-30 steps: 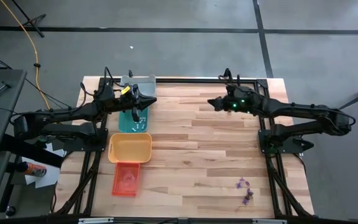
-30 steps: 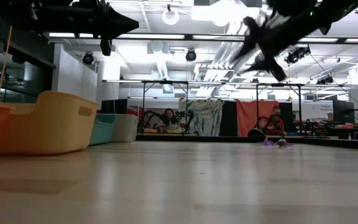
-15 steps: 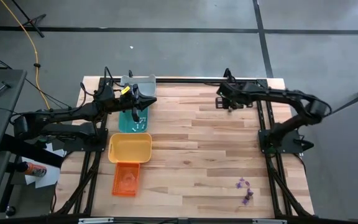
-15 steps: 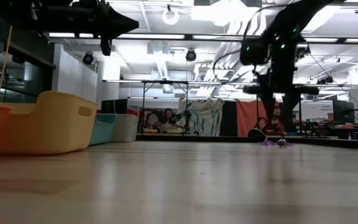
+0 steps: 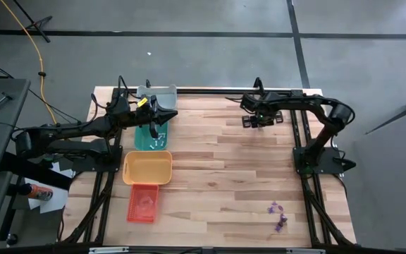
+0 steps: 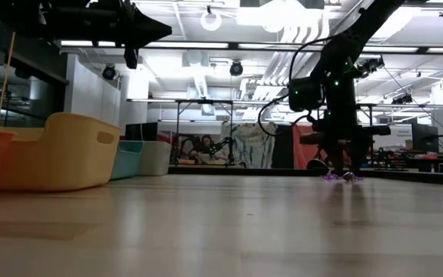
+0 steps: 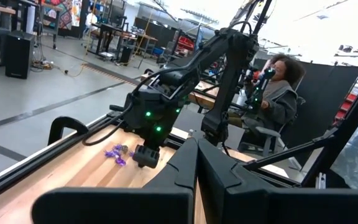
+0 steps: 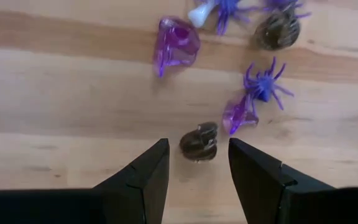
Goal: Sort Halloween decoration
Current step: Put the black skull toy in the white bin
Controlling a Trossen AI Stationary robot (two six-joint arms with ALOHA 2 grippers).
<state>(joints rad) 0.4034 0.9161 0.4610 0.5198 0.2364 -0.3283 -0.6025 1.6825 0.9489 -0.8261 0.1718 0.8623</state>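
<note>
We see that the right gripper (image 6: pixel 340 163) has come down low over the pale wooden plank table (image 5: pixel 224 169) since a moment ago. Its two dark fingers stand wide apart and hold nothing. A small dark brown lumpy trinket (image 8: pixel 199 142) sits between them. A shiny see-through purple piece (image 8: pixel 176 43) and a purple plastic spider (image 8: pixel 264 81) lie just beyond, by the table's far right corner. The left gripper (image 5: pixel 162 115) has stayed shut over the teal plastic tray (image 5: pixel 150 139).
</note>
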